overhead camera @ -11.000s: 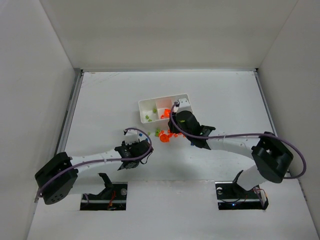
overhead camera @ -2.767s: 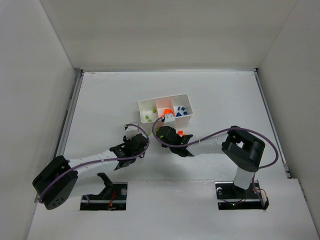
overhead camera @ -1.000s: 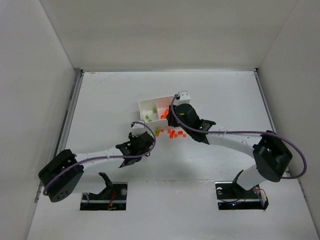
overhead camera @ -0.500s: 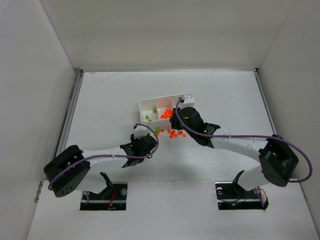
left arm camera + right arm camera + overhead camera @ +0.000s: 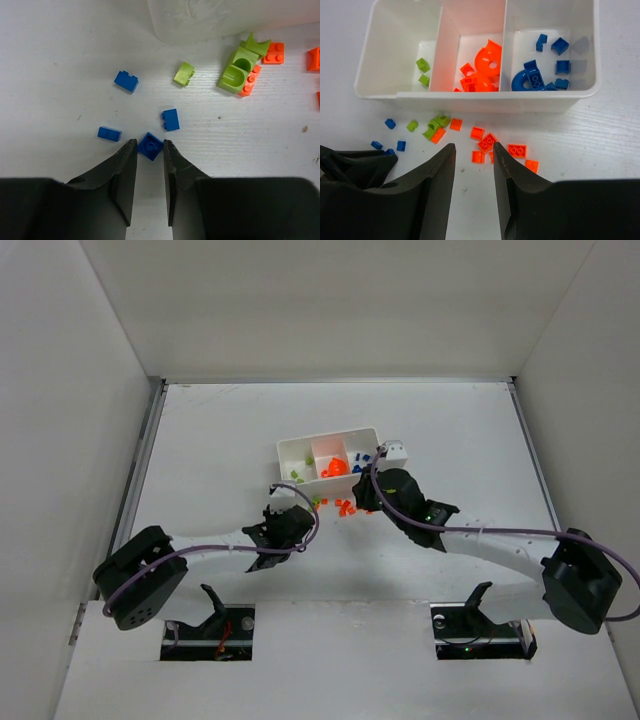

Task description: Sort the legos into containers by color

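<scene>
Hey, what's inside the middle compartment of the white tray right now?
Only orange legos: a big curved piece and several small bricks piled at the near side of the middle compartment. The tray's near wall hides the pile's bottom edge.

Holds left gripper [image 5: 148, 144] low off front-left corner of tray [image 5: 520, 101], jaws narrowly parted; right gripper [image 5: 474, 147] before tray front, parted too.

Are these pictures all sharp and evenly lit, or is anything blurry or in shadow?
Top external view: soft, even light, only faint shadows on the white table. Left wrist view: the small blue plastic brick at the left pincer is crisp, the dark fingers nearly featureless. Right wrist view: the white three-compartment plastic tray is sharp, without glare.
</scene>
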